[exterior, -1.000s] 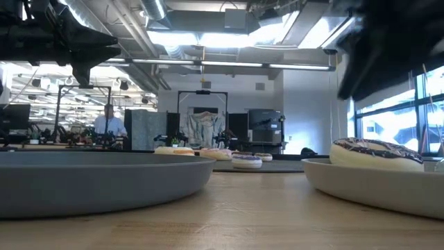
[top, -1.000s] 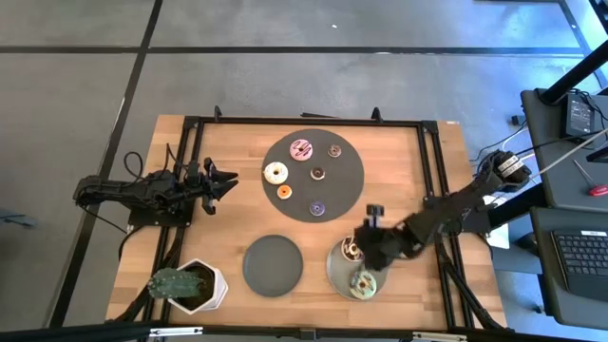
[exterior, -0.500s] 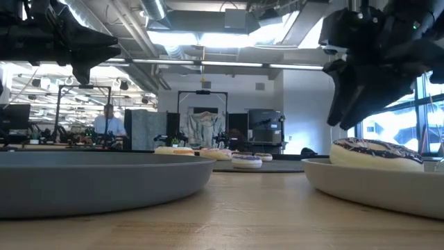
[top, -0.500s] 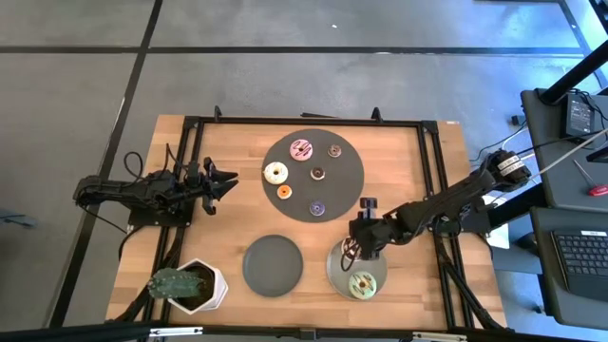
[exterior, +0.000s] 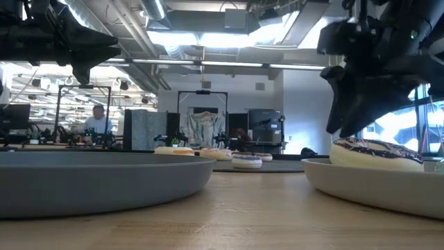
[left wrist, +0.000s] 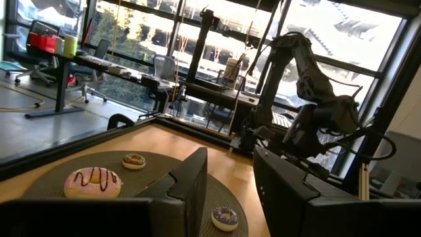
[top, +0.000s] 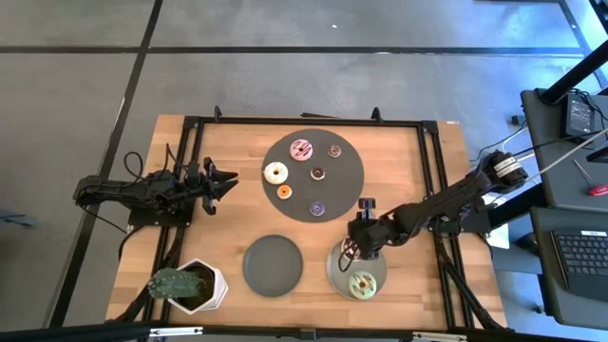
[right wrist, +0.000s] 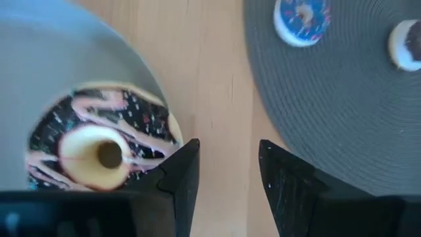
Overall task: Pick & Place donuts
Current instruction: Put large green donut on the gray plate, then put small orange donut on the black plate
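Note:
In the high view a dark round mat carries the pink, white, orange, purple and two small brown donuts. The chocolate-sprinkled donut and the green donut lie on the right grey plate. My right gripper hangs open over that plate's far rim, beside the chocolate donut; its fingers touch nothing. My left gripper waits open at the table's left, level with the mat.
A second grey plate lies bare near the table's near edge. A potted cactus stands at the near left corner. In the low view the right gripper hovers above the chocolate donut. Bare wood separates mat and plates.
My right gripper has come down a little and shifted slightly over the right plate's far rim. It now stands by the chocolate donut's far side. The donuts have stayed where they were.

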You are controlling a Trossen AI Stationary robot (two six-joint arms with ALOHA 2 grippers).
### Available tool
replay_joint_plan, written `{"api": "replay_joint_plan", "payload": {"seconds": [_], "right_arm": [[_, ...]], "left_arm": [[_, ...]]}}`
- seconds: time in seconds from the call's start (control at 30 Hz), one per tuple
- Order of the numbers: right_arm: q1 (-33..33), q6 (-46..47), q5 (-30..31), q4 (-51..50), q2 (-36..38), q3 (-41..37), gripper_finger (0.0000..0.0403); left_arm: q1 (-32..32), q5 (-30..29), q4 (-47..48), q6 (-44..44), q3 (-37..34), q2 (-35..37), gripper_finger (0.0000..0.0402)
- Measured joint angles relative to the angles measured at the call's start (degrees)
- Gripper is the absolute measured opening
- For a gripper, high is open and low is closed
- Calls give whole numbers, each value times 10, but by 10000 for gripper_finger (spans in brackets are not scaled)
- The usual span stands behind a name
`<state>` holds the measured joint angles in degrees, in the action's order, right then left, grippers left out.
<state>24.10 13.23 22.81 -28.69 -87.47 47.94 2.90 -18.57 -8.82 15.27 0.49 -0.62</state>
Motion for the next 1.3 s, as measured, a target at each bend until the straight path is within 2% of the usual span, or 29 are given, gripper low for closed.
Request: {"api": "replay_joint_plan", "payload": {"seconds": [0.17, 0.4, 0.7, 0.77, 0.87, 0.93, 1.03, 1.3], "right_arm": [[0, 1, -7, 1, -12, 0, 158], [0, 3, -60, -1, -2, 0, 158], [5, 10, -61, -6, 0, 0, 158], [4, 0, -47, -11, 0, 0, 158], [-4, 0, 7, -26, 4, 1, 158], [-21, -1, 25, -45, 14, 13, 158], [-63, -40, 19, -48, 38, 24, 158], [-192, -183, -93, 50, 63, 24, 158]], "left_arm": [[0, 0, 0, 0, 0, 0, 120], [0, 1, 0, 0, 0, 0, 120], [0, 1, 0, 0, 0, 0, 120], [0, 1, 0, 0, 0, 0, 120], [0, 1, 0, 0, 0, 0, 120], [0, 1, 0, 0, 0, 0, 120], [0, 1, 0, 0, 0, 0, 120], [0, 2, -2, 0, 0, 0, 120]]}}
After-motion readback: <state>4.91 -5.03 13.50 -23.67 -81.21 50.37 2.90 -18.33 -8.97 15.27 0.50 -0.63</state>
